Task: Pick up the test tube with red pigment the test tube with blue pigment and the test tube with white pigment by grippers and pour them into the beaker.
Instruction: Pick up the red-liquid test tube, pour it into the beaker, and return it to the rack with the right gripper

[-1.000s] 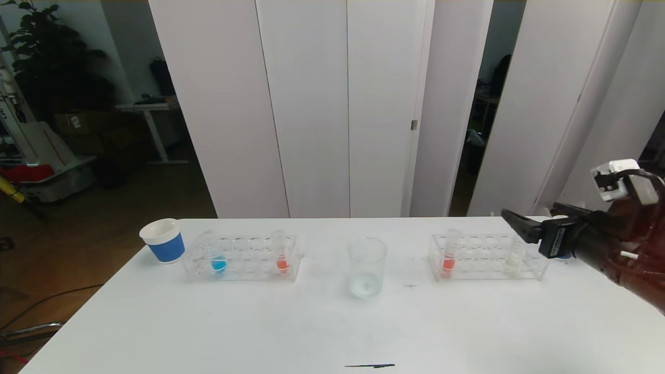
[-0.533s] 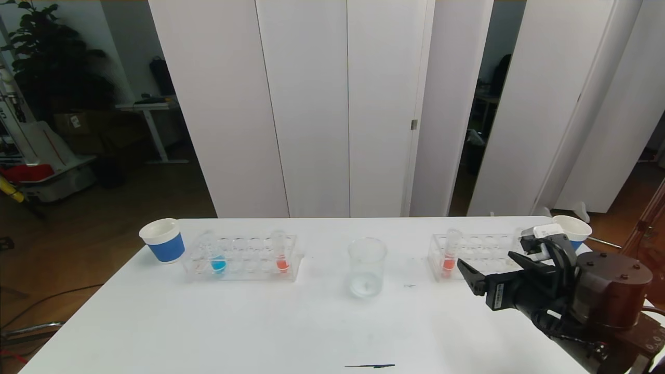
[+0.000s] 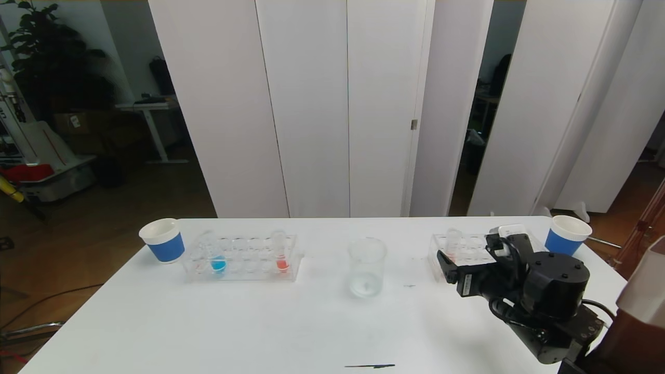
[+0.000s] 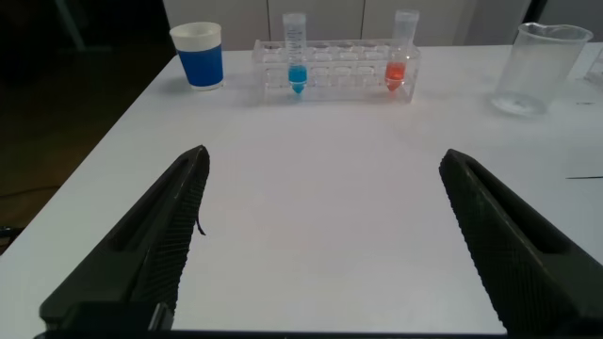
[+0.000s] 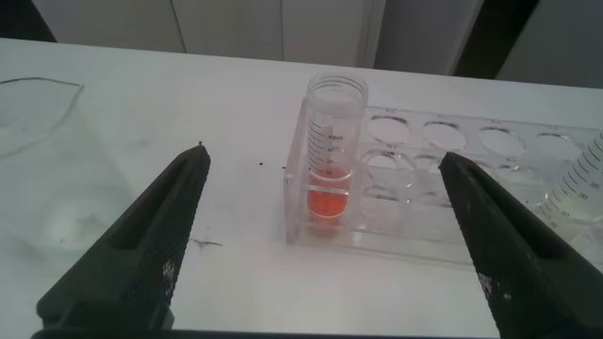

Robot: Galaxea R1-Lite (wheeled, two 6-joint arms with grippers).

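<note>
Right arm [image 3: 555, 291] black, round screw-studded joint, looped black cables; right pincer [image 3: 446, 261] fingers black, ribbed pads.

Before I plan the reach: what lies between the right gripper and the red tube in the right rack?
Only bare table; the right wrist view shows the open right gripper facing that red tube.

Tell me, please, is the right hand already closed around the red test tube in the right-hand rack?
No; in the right wrist view the right hand is open, its fingers apart on either side of the red test tube, which stands upright in the rack.
</note>
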